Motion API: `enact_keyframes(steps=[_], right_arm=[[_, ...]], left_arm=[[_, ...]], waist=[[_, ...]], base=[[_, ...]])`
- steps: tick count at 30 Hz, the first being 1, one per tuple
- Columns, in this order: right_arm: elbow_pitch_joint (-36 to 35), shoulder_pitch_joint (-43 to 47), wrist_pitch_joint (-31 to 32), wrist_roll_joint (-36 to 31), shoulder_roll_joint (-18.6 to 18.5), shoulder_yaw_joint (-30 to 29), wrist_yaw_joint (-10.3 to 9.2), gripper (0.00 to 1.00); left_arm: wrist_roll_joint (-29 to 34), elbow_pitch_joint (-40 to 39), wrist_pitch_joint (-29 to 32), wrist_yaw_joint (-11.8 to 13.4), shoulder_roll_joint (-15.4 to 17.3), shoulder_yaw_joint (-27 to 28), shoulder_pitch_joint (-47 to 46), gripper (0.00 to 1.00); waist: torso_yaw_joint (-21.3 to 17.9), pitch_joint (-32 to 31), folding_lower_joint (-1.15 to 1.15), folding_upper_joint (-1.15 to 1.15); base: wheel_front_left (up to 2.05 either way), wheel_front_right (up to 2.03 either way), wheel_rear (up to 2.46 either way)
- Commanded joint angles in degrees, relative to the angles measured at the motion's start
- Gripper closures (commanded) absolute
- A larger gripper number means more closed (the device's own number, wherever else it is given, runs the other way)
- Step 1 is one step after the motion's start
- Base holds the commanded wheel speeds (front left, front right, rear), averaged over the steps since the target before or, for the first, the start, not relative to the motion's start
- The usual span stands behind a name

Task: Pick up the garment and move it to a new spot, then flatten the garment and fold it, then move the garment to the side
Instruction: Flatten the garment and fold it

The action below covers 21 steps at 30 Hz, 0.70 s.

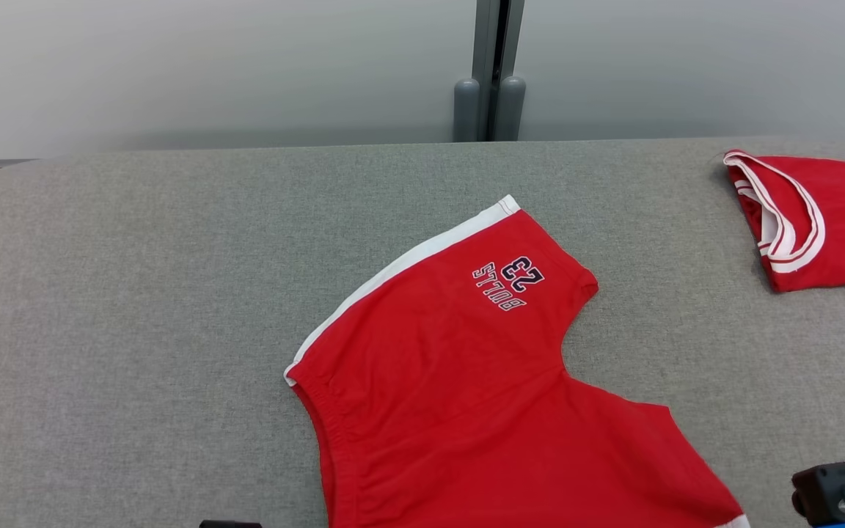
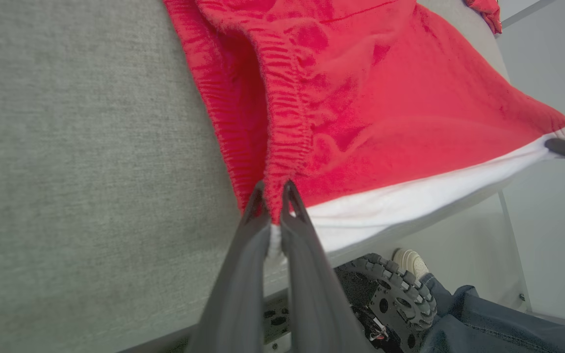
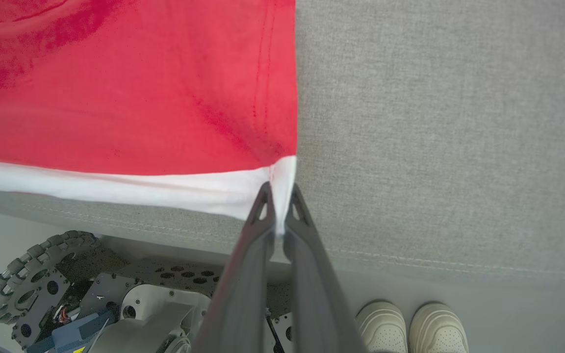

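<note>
So the red shorts (image 1: 452, 381) lie spread across the middle of the grey tabletop (image 1: 136, 293), with the near white edge stretched between the two hands right at the front lip. Left hand (image 2: 273, 189) is pinched tight on the corner where the elastic waistband meets the white stripe, and right hand (image 3: 279, 191) is pinched tight on the other white corner.

My worry: both grips seem to have just the very tip of the cloth, so a hard tug could pop one corner free and it all goes lopsided. Pull back too far and it slides off toward the robot's wheel (image 2: 390, 289). There's also a second red jersey (image 1: 818, 220) far right, so setting the shorts aside there could tangle the two.
</note>
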Motion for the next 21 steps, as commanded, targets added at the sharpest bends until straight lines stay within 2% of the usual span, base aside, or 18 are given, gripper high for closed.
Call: enact_keyframes(steps=[1, 4, 10, 15, 17, 21], right_arm=[[-0.68, -0.37, -0.09, -0.34, 0.11, -0.38, 0.01, 1.00], [-2.18, -3.66, -0.96, -1.78, 0.08, -0.68, 0.02, 1.00], [1.10, -15.42, 0.26, -1.79, -4.30, 2.21, 0.02, 1.00], [7.02, -27.50, 1.57, -0.69, -7.88, 4.17, 0.01, 1.00], [11.53, -34.97, 1.60, -0.48, -9.26, 5.22, 0.01, 1.00], [17.76, -43.53, 0.55, -1.05, -10.36, 7.04, 0.01, 1.00]], left_arm=[[-0.24, -0.59, 0.04, 0.09, 0.32, 0.36, -0.11, 1.00], [0.32, -2.79, -0.57, 0.12, 0.80, 1.16, -1.01, 1.00], [-0.92, -2.88, 0.37, -2.96, -1.38, 3.64, -7.33, 1.00], [-2.07, -0.20, 1.26, -4.52, -3.97, 6.15, -14.18, 1.00], [-2.33, 2.21, 1.56, -4.78, -5.70, 7.24, -17.75, 1.00], [-2.15, 5.61, 0.35, -5.08, -8.42, 8.57, -21.32, 1.00]], waist=[[0.04, 0.10, 0.01, 0.02], [0.31, 0.48, 0.01, 0.02], [1.79, 1.90, 0.01, 0.02], [3.62, 3.83, 0.01, 0.02], [4.55, 5.87, 0.01, 0.02], [5.79, 9.07, 0.01, 0.02]], base=[[0.00, 0.00, 0.00], [0.00, 0.00, 0.00], [0.00, 0.00, 0.00], [0.00, 0.00, 0.00], [0.00, 0.00, 0.00], [0.00, 0.00, 0.00]])
